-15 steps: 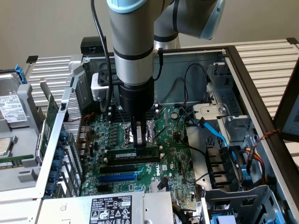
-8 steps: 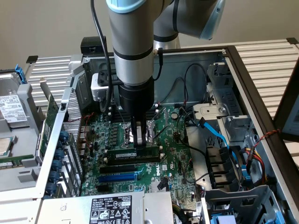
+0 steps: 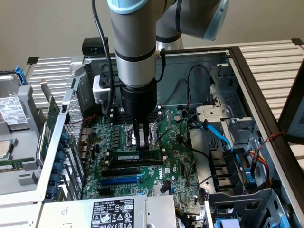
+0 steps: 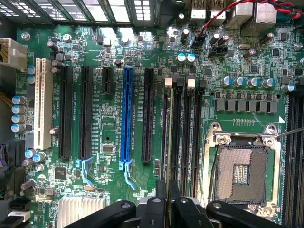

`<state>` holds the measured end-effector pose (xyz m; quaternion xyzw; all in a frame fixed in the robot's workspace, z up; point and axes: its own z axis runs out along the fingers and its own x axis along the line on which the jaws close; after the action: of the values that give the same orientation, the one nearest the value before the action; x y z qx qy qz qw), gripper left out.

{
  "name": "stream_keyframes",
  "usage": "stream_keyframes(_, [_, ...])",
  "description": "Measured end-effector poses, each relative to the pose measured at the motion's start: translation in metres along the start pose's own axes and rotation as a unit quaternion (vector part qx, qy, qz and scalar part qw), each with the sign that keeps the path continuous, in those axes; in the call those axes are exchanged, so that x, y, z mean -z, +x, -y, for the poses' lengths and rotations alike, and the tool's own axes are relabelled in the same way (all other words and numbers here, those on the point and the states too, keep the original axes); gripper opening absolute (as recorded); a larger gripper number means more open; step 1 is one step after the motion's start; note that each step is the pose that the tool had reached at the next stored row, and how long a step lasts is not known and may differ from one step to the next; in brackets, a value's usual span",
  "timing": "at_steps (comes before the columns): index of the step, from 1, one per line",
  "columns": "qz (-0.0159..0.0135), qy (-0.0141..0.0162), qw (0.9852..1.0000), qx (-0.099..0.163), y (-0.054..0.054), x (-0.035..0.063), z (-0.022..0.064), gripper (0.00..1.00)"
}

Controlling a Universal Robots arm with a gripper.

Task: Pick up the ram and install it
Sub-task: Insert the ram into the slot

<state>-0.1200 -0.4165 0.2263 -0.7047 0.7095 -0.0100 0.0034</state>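
While the arm reaches straight down into the open computer case, its fingers are clenched on the ram, pinching the thin green stick near its middle. Ram sits level along the row of long black slots on the motherboard, between the CPU socket and the blue slot; cannot tell whether it is fully seated. Wrist view: ram is seen edge-on between the fingers, lined up lengthwise with the black slots, with the CPU socket to one side and the blue slot to the other.
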Motion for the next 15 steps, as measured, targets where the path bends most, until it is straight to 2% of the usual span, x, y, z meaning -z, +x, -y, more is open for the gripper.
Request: stream_keyframes(15, [0.0000,0.0001,1.0000,0.000,-0.0001,0.0000,-0.0021,0.15])
